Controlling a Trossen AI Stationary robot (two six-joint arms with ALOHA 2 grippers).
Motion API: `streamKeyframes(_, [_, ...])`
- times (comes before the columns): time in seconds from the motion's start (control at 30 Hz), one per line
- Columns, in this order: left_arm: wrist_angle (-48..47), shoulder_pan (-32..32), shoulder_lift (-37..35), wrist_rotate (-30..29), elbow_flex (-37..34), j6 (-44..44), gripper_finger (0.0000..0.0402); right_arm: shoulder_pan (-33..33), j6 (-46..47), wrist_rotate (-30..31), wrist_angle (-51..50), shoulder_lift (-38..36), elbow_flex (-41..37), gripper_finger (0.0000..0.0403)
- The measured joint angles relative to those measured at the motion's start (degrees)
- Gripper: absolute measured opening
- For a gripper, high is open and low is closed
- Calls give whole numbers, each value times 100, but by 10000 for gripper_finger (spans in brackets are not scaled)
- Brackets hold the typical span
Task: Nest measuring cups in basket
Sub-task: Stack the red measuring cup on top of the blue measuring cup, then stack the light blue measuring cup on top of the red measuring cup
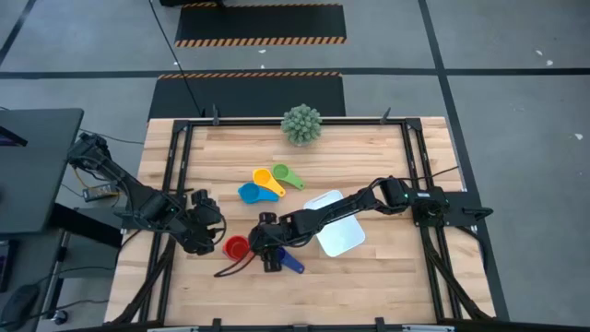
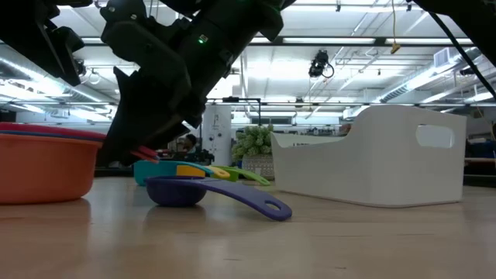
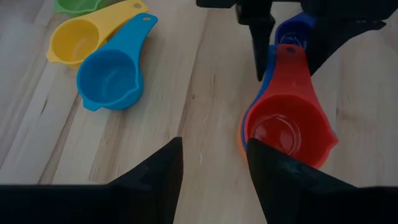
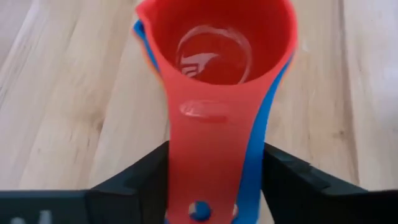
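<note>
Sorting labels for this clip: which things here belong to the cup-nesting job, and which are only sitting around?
Job:
red cup on a nested stack
dark blue cup
light blue cup
yellow cup
green cup
white basket

Lying about:
green spiky ball plant

Bare table [image 1: 387,152] lies open right of the plant [image 1: 301,124]. The basket [image 1: 336,223], loose cups [image 1: 269,183] and right arm [image 1: 341,210] crowd the centre.
</note>
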Motion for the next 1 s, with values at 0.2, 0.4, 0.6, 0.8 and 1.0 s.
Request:
streamKeyframes(0.2, [-1, 0, 0, 0, 0, -7, 182, -1, -111, -1, -151, -72, 43, 168])
streamKeyframes(0.4, [7, 0, 0, 96, 0, -15, 182, 0, -218, -17, -394, -88, 285, 171])
streamKeyframes(0.6, [15, -4, 0, 116, 0, -33, 182, 0, -90, -18, -478, -90, 289, 234])
streamKeyframes(0.8, [22, -4, 0, 114, 0, -35, 182, -7, -39, -18, -554, -136, 289, 286])
streamKeyframes(1.0, [24, 0, 0, 109, 0, -15, 182, -6, -54, -29, -679, -409, 291, 308])
